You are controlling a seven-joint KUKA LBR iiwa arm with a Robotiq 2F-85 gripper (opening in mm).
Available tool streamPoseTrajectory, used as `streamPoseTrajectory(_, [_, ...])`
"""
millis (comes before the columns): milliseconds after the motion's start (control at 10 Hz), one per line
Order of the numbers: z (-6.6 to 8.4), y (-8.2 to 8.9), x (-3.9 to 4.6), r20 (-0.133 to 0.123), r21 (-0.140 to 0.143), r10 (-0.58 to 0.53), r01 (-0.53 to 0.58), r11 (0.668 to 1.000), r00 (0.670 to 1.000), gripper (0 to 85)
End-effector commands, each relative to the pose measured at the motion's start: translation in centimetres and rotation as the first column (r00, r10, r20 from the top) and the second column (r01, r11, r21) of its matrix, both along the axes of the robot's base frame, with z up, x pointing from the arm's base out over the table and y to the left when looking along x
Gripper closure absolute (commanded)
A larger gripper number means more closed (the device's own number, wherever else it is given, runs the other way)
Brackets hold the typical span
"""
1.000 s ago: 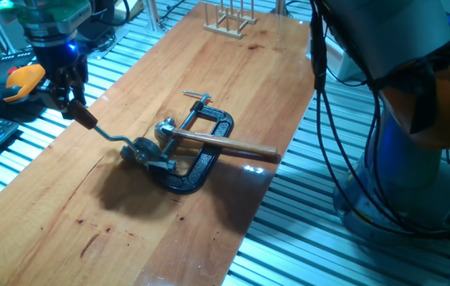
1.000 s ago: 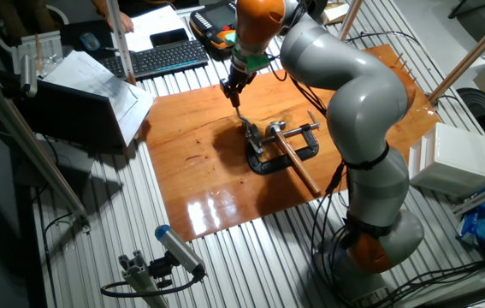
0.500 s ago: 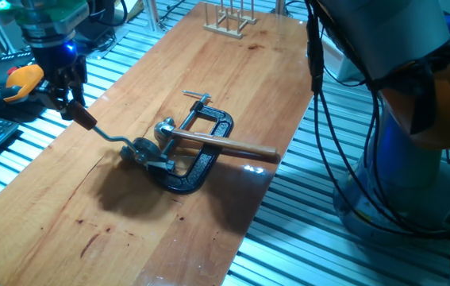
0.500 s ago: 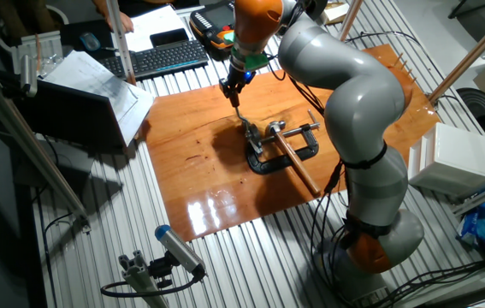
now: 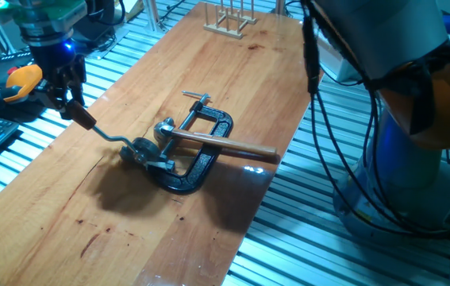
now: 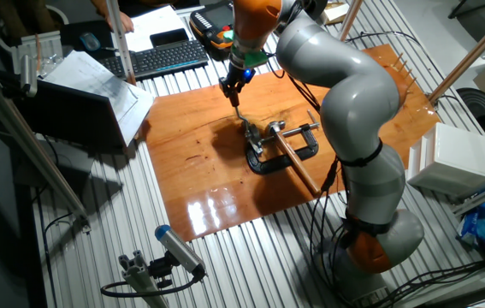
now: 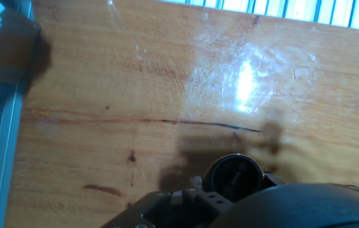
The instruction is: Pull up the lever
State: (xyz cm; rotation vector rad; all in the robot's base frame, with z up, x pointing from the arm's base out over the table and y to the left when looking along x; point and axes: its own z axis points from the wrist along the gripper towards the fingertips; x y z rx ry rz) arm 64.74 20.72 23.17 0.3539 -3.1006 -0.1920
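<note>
Pincer [image 5: 72,106] fingers look clamped on the lever's [image 5: 107,134] dark knob, held above the counter [image 5: 232,71] left of the black C-clamp [image 5: 201,163] that holds its silver pivot. To lift well, I'd follow the arm's arc around that pivot rather than hauling straight up, so the knob doesn't slip free.

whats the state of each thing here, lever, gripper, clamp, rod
lever: raised at a slant, knob end up off the table, held by the gripper
gripper: shut on the lever's knob
C-clamp: lying flat on the wooden table, holding the mechanism
brown rod: lying across the C-clamp, not held
</note>
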Motion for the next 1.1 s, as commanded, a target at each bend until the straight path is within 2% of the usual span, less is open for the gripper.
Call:
streamPoseTrajectory(0, [0.0, 0.0, -0.02, -0.002, -0.009, 0.001, -0.001, 1.0, 1.0, 85.0])
streamPoseTrajectory(100, [0.0, 0.0, -0.02, -0.003, -0.012, 0.0, 0.0, 1.0, 1.0, 85.0])
streamPoseTrajectory(400, [0.0, 0.0, -0.02, -0.011, 0.014, -0.013, 0.013, 1.0, 1.0, 85.0])
streamPoseTrajectory(600, [0.0, 0.0, -0.02, -0.015, 0.02, -0.003, 0.004, 1.0, 1.0, 85.0])
streamPoseTrajectory(700, [0.0, 0.0, -0.02, -0.014, 0.038, 0.005, -0.004, 0.999, 1.0, 85.0])
streamPoseTrajectory(900, [0.0, 0.0, -0.02, -0.025, 0.047, 0.013, -0.012, 0.999, 1.0, 85.0])
streamPoseTrajectory(1000, [0.0, 0.0, -0.02, -0.016, 0.046, 0.021, -0.02, 0.999, 1.0, 85.0])
